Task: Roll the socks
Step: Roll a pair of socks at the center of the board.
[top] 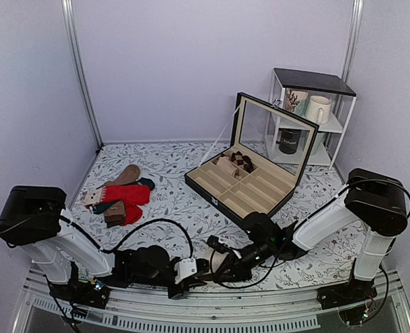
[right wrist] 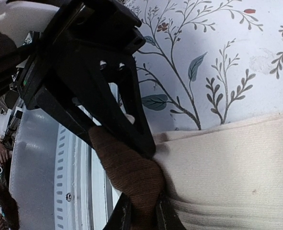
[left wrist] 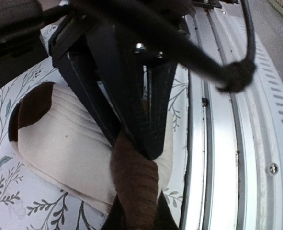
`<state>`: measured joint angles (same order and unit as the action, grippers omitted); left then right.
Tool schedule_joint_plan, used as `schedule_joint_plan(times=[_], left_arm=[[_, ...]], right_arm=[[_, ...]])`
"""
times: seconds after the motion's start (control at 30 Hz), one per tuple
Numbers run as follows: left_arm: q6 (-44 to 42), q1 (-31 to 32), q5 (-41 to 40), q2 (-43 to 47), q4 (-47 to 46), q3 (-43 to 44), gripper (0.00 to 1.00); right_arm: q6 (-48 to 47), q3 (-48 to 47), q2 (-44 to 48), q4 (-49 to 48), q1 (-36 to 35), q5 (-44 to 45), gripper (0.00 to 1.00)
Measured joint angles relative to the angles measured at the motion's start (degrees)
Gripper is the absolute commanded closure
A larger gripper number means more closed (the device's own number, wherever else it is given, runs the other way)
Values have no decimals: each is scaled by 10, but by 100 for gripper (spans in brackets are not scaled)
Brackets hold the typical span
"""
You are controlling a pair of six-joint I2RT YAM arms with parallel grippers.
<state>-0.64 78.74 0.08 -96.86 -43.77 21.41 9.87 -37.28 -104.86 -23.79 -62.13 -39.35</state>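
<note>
left hand [left wrist: 137, 218] pinching the socks [left wrist: 69, 143] by the brown band [left wrist: 134, 177] | right hand [right wrist: 139, 215] facing it, pinching same band | cream length stretching away across table [top: 170, 173], crosswise to both

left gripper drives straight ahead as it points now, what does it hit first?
The right gripper, likely: it sits nose to nose with the left gripper, both apparently pinching the brown band of the socks between them.
</note>
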Motion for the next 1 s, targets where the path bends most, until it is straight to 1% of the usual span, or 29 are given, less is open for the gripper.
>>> schedule_joint_plan(times=[0.07,0.1,0.17,0.23,0.3,0.4,0.47,0.57,0.67,0.8,1.0], left_arm=[[2,0,2,0,5,2,100],[4,0,2,1,10,4,100],[14,0,3,3,25,12,100],[31,-2,5,3,45,25,100],[54,-7,9,1,68,40,100],[92,-15,26,-6,90,58,100],[113,-21,41,-14,94,67,100],[136,-31,64,-29,92,75,100],[156,-43,91,-43,80,81,100],[174,-62,131,-60,66,89,100],[192,-76,171,-74,50,91,100]], right_arm=[[0,-2,-1,4,1,-3,83],[0,-3,-1,6,1,-3,79],[0,-3,3,13,2,0,67],[0,-2,18,30,2,21,61],[0,6,48,53,-1,63,58],[-1,42,125,67,-4,141,56],[-5,71,184,57,-4,184,56],[-15,99,224,27,-12,220,54],[-36,125,226,-12,-39,247,53],[-61,141,191,-50,-75,280,52],[-89,162,165,-106,-87,325,52]])
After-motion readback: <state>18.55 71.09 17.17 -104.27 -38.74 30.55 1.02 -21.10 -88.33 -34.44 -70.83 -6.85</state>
